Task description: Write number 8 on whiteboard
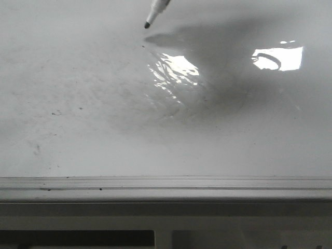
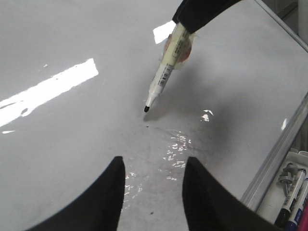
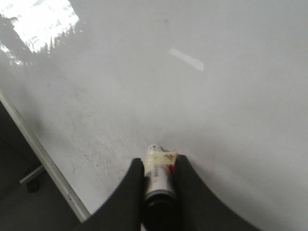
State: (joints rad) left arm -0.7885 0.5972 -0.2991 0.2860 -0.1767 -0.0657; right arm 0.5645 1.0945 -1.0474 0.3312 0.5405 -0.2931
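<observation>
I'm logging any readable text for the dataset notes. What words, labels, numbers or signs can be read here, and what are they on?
None can be read.
Marker in the right gripper: a printed label with dark marks, too small and blurred to read.
Spare markers beside the whiteboard's edge rail: labels too blurred to read.
Whiteboard: no number 8 drawn yet, only faint smudges and specks.

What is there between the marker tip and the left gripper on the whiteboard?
Only bare whiteboard with glare and one tiny dot, between marker tip and left gripper, in the left wrist view.
</observation>
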